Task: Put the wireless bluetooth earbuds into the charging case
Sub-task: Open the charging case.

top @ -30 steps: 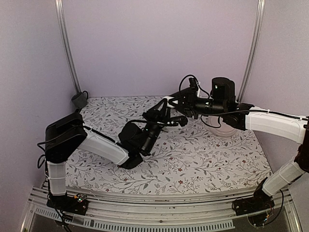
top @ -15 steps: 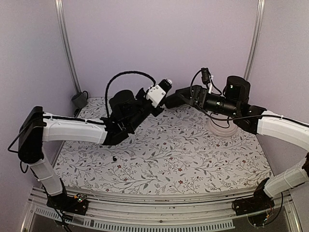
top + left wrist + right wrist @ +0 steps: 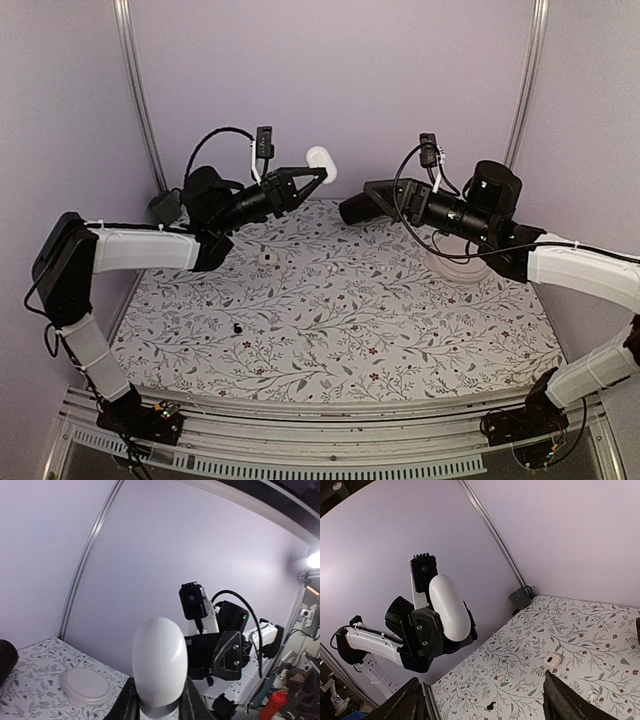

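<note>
My left gripper (image 3: 312, 176) is raised above the back of the table and shut on the charging case (image 3: 321, 163), a closed glossy white pebble. In the left wrist view the case (image 3: 159, 662) stands upright between the fingers (image 3: 193, 706). My right gripper (image 3: 350, 208) is open and empty, level with the case and a little to its right. It faces the case (image 3: 449, 607) and the left gripper (image 3: 422, 637). I cannot make out the earbuds. A tiny white piece (image 3: 591, 692) lies on the cloth, and I cannot tell what it is.
A white round lump with a dark spot (image 3: 266, 258) lies on the floral cloth at the back left; it also shows in the right wrist view (image 3: 551, 660). A tiny black bit (image 3: 238, 328) lies nearer the front. A pale round dish (image 3: 455, 268) sits under the right arm. A grey holder (image 3: 165, 207) stands in the back left corner.
Both grippers met high over the table's middle. The left arm has since lifted the case up and swung back left, turning its wrist. The right gripper has drawn back to the right.
</note>
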Tool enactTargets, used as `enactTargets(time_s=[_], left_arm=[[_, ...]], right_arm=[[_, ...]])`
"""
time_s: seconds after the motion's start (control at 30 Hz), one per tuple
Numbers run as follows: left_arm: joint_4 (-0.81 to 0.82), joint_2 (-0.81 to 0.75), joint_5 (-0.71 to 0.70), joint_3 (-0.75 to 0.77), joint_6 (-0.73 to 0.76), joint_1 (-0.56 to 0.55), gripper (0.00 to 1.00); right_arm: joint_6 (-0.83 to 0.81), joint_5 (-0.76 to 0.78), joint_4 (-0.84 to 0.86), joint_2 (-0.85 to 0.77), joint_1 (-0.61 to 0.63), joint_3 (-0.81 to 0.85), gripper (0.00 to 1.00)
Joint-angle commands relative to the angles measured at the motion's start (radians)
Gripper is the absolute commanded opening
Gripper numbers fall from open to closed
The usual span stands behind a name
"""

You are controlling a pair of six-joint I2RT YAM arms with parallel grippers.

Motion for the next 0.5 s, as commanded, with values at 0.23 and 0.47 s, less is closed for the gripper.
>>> enactTargets(time_s=[0.23,0.47], left_arm=[[0.638,0.193,0.239,0.017,-0.701,0.027,0.0],[0.579,0.185,0.243,0.014,-0.668,0.016,0.0]], right_arm=[[0.04,-0.182,0.183,0.133,-0.002,0.077,0.71],[0.046,-0.175,0.18,0.18,0.03,0.119,0.7]])
